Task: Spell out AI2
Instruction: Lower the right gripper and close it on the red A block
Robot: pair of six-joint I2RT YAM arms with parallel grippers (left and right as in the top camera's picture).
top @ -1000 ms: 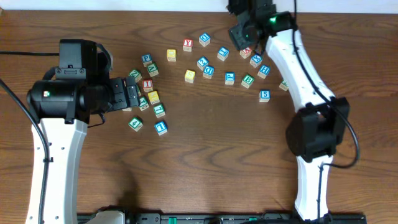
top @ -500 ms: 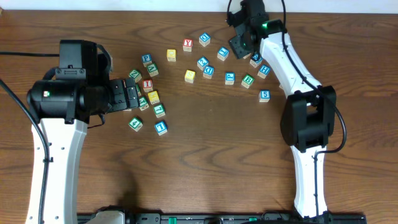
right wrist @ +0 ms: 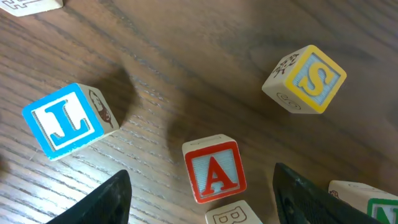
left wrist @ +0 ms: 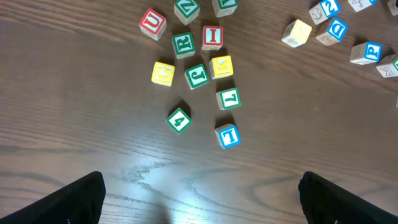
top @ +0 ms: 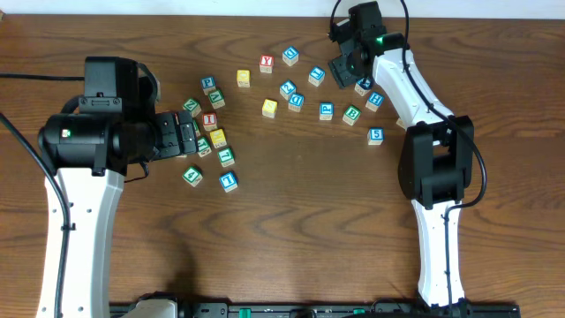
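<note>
The red "A" cube lies flat on the table between the fingers of my open right gripper, touching neither. In the overhead view my right gripper hangs over the back-right cluster and hides that cube. The red "I" cube sits in the left cluster, also seen as the "I" cube just right of my left gripper. That left gripper is open wide over bare wood. The blue "2" cube lies at the back centre, the same "2" cube.
A blue "L" cube and a yellow "S" cube flank the "A"; a cube with a "B" face touches its near side. A blue "1" cube, green "4" and blue "5" lie nearby.
The right arm has swung in and its gripper has settled over the back-right cluster, its jaws a little wider. The left arm and the cubes have not moved.
</note>
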